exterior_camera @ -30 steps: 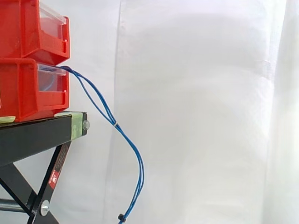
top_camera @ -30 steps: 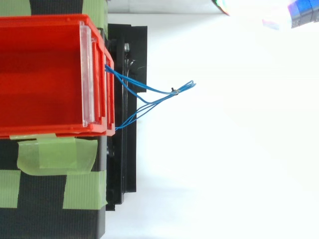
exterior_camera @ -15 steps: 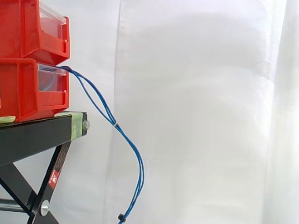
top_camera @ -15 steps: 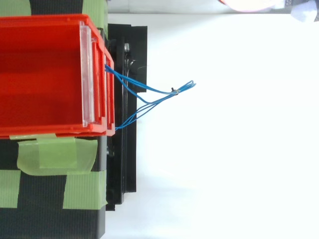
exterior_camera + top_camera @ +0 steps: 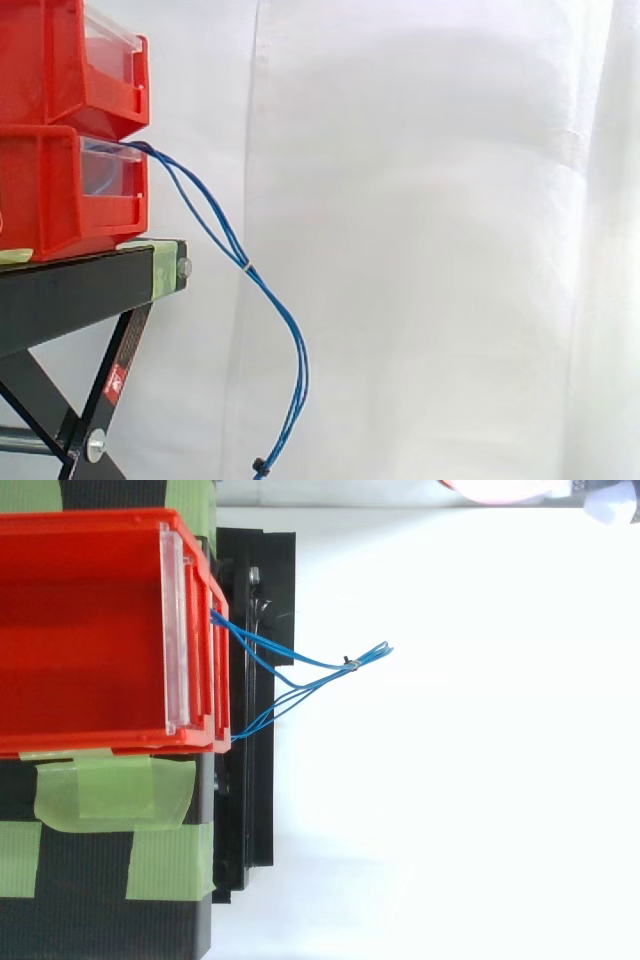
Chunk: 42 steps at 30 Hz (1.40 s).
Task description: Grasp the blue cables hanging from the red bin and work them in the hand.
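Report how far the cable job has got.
Done: nothing; the blue cables hang untouched from the lower red bin. In progress: the hand sits at the top view's upper edge, well clear of them. Left: grasping and working them.

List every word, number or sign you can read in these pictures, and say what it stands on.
Red sticker on the stand leg: white print, too small to read.
Bins, tape, cables: no text on them.
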Motion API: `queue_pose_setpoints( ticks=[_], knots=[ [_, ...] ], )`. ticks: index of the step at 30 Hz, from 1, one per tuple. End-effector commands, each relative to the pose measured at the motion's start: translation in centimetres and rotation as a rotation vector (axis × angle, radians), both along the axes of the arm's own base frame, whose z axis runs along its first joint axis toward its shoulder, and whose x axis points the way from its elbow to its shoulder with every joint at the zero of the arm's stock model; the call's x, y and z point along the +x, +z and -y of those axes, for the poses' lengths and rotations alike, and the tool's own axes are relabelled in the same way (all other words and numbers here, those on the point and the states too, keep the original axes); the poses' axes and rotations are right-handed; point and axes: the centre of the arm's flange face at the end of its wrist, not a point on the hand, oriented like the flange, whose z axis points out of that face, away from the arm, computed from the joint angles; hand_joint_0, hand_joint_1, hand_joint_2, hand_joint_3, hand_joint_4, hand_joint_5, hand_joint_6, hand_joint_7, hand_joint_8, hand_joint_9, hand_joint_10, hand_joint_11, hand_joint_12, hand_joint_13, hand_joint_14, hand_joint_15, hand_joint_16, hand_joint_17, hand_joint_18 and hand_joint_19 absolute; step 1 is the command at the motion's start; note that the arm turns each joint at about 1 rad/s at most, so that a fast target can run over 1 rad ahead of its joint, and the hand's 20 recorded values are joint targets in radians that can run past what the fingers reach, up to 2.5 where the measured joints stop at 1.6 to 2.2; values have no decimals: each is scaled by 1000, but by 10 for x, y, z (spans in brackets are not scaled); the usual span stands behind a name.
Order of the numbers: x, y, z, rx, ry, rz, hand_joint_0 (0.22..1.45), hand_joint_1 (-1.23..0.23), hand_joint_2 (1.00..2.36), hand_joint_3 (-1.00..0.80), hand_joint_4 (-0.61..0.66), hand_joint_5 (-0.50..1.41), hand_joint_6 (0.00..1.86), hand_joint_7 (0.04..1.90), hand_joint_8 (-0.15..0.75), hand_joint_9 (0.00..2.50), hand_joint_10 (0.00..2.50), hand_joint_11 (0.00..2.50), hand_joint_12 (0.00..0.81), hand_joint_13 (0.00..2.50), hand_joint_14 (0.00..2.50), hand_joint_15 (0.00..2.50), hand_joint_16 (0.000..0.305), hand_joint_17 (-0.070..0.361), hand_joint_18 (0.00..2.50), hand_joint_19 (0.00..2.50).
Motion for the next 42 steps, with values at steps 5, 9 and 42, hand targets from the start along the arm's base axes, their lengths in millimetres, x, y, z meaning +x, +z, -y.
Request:
queue_pose_setpoints(
  ticks=[5,9,42],
  knots=[
    [0,1,0,0,0,1,767,-497,1000,-984,140,-347,6,685,183,0,0,17,341,0,8,236,58,130,0,287],
    [-1,0,0,-1,0,-5,768,-497,1001,-981,140,-346,6,686,186,2,0,25,339,0,7,238,58,129,0,295],
    [-65,-204,4,74,-24,-89,784,-508,1000,-971,159,-310,5,679,212,96,2,39,347,0,6,209,57,129,0,257]
  ],
)
